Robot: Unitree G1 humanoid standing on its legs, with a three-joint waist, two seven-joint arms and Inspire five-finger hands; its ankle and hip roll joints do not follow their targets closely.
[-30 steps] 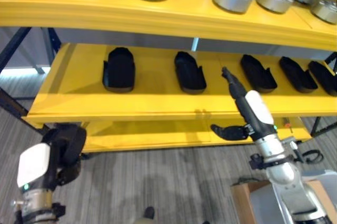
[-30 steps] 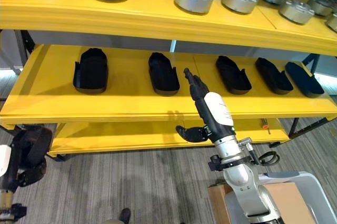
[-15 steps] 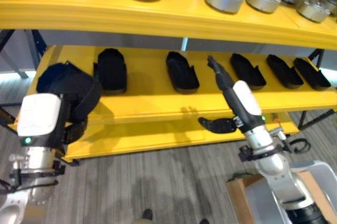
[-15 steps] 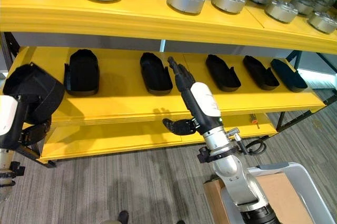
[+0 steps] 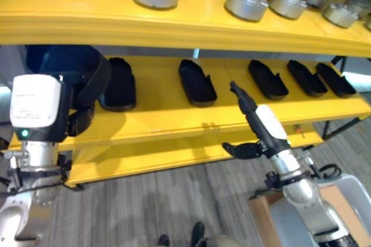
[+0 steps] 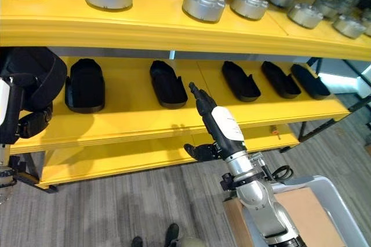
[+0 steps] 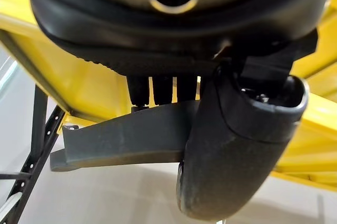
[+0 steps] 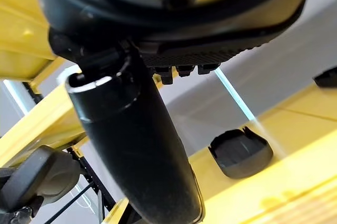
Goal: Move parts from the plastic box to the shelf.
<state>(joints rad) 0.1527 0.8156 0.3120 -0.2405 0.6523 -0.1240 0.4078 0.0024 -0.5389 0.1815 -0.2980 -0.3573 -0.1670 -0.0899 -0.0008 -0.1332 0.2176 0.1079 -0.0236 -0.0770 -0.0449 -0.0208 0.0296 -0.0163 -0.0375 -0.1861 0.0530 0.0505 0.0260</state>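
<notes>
In the left eye view, a black part (image 5: 69, 76) is carried high in the left robot hand (image 5: 78, 122), level with the middle shelf (image 5: 162, 119) and near its left end, just beside the leftmost of the black parts (image 5: 119, 84) already laid there in a row; it is judged to be held up so that it can be set down in the free space at that end. The right robot hand (image 5: 246, 145) is seen in front of the shelf edge with fingers stretched out straight, nothing being held. In the right eye view, silver discs (image 6: 203, 3) are seen lined along the top shelf (image 6: 145, 29), and a grey bin (image 6: 324, 200) is seen at the lower right, probably the plastic box. In the left wrist view, the fingers (image 7: 158, 90) and the thumb are seen clamped on a dark part edge (image 7: 121, 140), gripped from both sides so that it cannot slip. In the right wrist view, the right thumb (image 8: 137, 150) is held apart from the fingers, and a shelved part (image 8: 239, 153) is seen beyond.
</notes>
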